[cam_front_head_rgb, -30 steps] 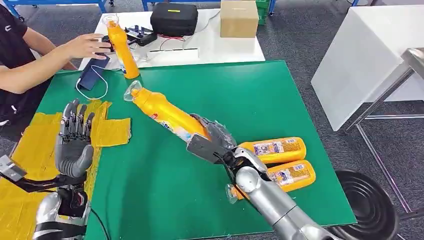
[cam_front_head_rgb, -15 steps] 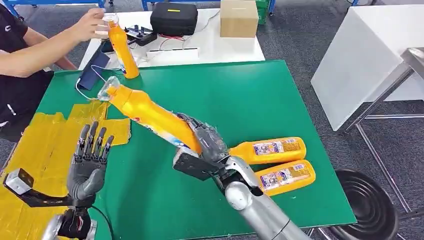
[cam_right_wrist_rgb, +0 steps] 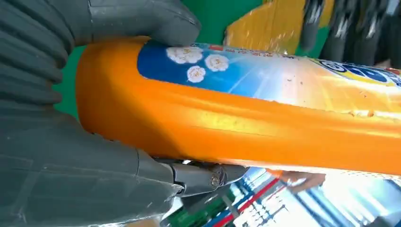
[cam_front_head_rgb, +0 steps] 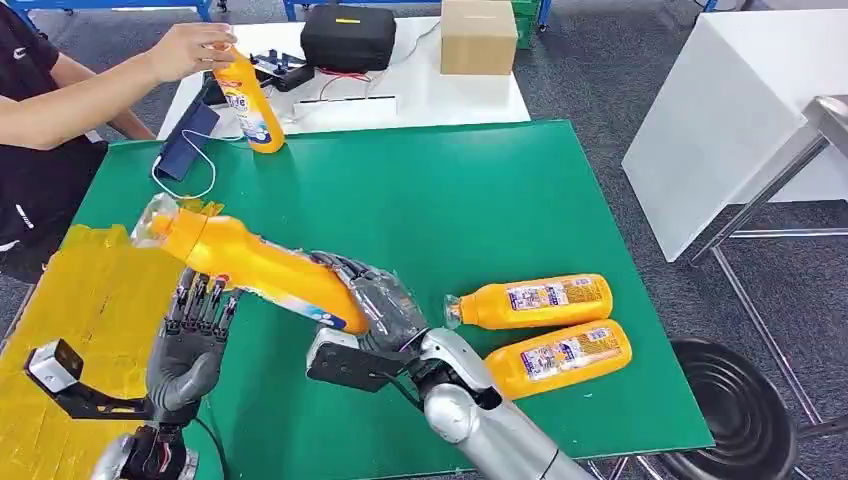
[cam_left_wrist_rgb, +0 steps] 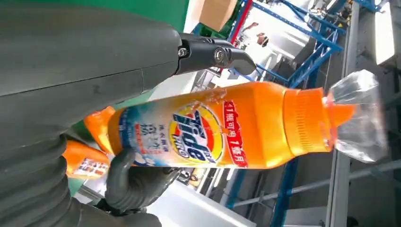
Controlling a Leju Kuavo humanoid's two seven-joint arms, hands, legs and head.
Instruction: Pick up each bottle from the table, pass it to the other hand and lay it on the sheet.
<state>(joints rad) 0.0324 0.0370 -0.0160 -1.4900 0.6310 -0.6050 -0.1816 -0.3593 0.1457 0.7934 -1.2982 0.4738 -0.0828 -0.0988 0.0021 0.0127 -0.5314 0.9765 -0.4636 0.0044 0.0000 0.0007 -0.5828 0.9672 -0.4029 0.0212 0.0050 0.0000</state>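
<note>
While the right hand (cam_front_head_rgb: 385,310) is grasping the Tide bottle (cam_front_head_rgb: 255,265) by its base, the released left hand (cam_front_head_rgb: 190,340) is waiting, fingers spread, just under its middle. Handover step; next, the left must clasp it before the right lets go.

Bottle (cam_front_head_rgb: 262,268): glossy orange plastic, clear cap. Sheet (cam_front_head_rgb: 80,290): crinkled yellow, shiny. Table mat (cam_front_head_rgb: 450,190) matt green. Arms brushed metal.

We see one orange bottle (cam_front_head_rgb: 262,267) lifted, tilted above the yellow sheet (cam_front_head_rgb: 80,290); two bottles (cam_front_head_rgb: 545,330) lie on the desk (cam_front_head_rgb: 450,200).
</note>
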